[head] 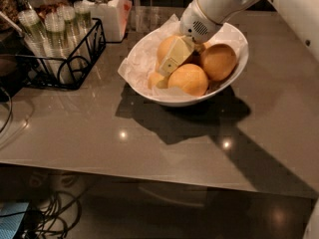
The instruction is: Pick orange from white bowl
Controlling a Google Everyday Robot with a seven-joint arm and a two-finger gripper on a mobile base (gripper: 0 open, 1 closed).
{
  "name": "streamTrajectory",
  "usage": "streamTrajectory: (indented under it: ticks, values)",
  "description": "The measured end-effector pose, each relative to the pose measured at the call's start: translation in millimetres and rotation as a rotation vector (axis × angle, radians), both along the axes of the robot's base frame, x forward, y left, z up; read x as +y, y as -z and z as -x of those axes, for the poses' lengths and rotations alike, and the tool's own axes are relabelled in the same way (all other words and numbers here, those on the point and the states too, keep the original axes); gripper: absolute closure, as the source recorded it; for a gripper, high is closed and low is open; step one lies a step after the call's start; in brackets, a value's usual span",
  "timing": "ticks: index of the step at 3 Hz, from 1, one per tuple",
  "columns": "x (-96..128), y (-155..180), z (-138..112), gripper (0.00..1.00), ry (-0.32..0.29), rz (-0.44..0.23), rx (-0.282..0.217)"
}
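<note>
**In the white bowl, the gripper rests among the fruit**

Inside the white bowl (234,66), the gripper (172,63) is down among the fruit at the end of a white arm (219,1) that reaches in from the upper right. Its pale, flat tip lies slanted against the orange (166,46), the large pale one at the back left of the pile, and touches it. From where I stand I cannot tell whether the gripper is spread, pressed together or pinching that orange.

Just below and to the right of the gripper sits a second round fruit (188,78), near the bowl's front rim. Further right of the gripper lies a deeper-orange one (218,61). A smaller piece (155,79) peeks out just left of the gripper's tip, low in the bowl. Crinkled white paper (137,63) lines the bowl and sticks out over the rim to the gripper's left.

The bowl stands on a glossy grey desk (99,133) and casts a dark shadow in front of it. Well to the left of the gripper a black wire basket (75,68) holds clear cups. Behind the basket, up and to the left of the gripper, stands a white jar (103,9). Far below and to the left of the gripper, under the desk's front edge, dark cables (55,218) lie coiled.
</note>
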State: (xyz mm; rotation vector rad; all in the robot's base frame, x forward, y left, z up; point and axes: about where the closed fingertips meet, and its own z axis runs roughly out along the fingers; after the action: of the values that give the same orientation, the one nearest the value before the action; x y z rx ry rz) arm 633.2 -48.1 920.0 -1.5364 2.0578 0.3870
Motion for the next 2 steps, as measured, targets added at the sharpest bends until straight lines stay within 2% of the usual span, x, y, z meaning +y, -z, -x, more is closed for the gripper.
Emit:
streamTrajectory:
  ticks: [2]
  values:
    - [0.1,0.0,0.0,0.70,0.000,0.000,0.000]
